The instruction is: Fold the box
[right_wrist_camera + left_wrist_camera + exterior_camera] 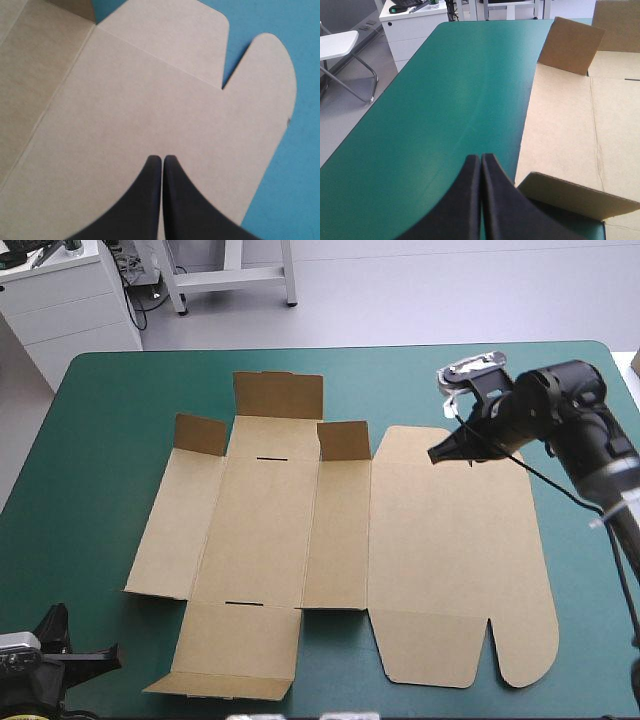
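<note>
The brown box (340, 550) lies as a cut sheet on the teal-green cover, mostly flat, with three small flaps raised at its far side and one near flap tilted up at the front left. My right gripper (437, 454) hovers shut above the far right part of the sheet, over the wide lid panel (150, 115); its fingers (162, 165) meet in one point. My left gripper (112, 654) is shut at the table's near left corner, just off the box's left edge (560, 130), holding nothing. Its fingers (481, 162) point along the cover.
Bare teal-green cover (110, 460) stretches left of the box and along the far edge. A white cabinet (60, 300) and a white frame stand beyond the table's far left corner. A folding chair (340, 50) stands off the table's left side.
</note>
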Controlling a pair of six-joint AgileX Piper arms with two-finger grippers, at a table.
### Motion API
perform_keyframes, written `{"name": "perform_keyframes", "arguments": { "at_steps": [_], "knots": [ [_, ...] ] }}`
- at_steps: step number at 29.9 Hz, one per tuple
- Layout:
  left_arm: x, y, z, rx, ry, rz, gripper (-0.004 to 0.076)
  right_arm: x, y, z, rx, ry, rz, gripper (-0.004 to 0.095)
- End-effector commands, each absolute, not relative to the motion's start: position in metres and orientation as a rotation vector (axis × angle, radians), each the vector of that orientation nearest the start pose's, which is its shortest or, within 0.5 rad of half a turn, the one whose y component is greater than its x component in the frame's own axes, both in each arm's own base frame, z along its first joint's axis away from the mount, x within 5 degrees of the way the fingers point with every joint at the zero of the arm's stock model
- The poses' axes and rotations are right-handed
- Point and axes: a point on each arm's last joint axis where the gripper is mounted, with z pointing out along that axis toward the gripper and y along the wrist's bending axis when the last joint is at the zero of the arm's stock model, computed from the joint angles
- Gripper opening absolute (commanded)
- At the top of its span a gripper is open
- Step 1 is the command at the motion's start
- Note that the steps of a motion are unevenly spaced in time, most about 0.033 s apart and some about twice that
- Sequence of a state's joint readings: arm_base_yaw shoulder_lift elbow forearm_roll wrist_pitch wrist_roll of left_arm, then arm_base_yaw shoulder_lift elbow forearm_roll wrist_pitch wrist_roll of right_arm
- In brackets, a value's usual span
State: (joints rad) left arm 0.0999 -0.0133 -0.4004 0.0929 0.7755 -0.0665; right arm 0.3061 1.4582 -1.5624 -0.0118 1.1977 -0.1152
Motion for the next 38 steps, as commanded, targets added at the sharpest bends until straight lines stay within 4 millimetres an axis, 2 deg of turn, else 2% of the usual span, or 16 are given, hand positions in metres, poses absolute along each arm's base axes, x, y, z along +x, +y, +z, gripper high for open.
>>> {"name": "perform_keyframes", "arguments": {
  "at_steps": [1,6,13,22,26,29,35,38],
  "knots": [
    [0.009,0.007,0.286,-0.123,1.729,0.128,-0.0031,0.245,0.073,0.42,-0.5,2.378,0.028,-0.0004],
    [0.009,0.006,0.286,-0.123,1.729,0.126,-0.0031,0.191,0.056,0.413,-0.411,2.267,0.072,-0.0004],
    [0.009,0.006,0.286,-0.123,1.729,0.126,-0.0031,0.134,0.039,0.389,-0.372,2.169,0.113,-0.0007],
    [0.009,0.006,0.286,-0.124,1.729,0.122,-0.0031,0.088,0.026,0.35,-0.387,2.007,0.12,-0.0023],
    [0.009,0.006,0.286,-0.124,1.729,0.122,-0.0015,0.075,0.022,0.334,-0.398,1.984,0.112,-0.0023],
    [0.009,0.006,0.286,-0.124,1.729,0.122,0.0069,0.069,0.02,0.324,-0.394,1.968,0.116,-0.0023],
    [0.009,0.006,0.286,-0.124,1.729,0.122,0.0395,0.057,0.018,0.315,-0.381,1.937,0.143,-0.0023],
    [0.009,0.006,0.286,-0.124,1.729,0.122,0.0462,0.052,0.017,0.31,-0.395,1.915,0.137,-0.0023]
  ]
}}
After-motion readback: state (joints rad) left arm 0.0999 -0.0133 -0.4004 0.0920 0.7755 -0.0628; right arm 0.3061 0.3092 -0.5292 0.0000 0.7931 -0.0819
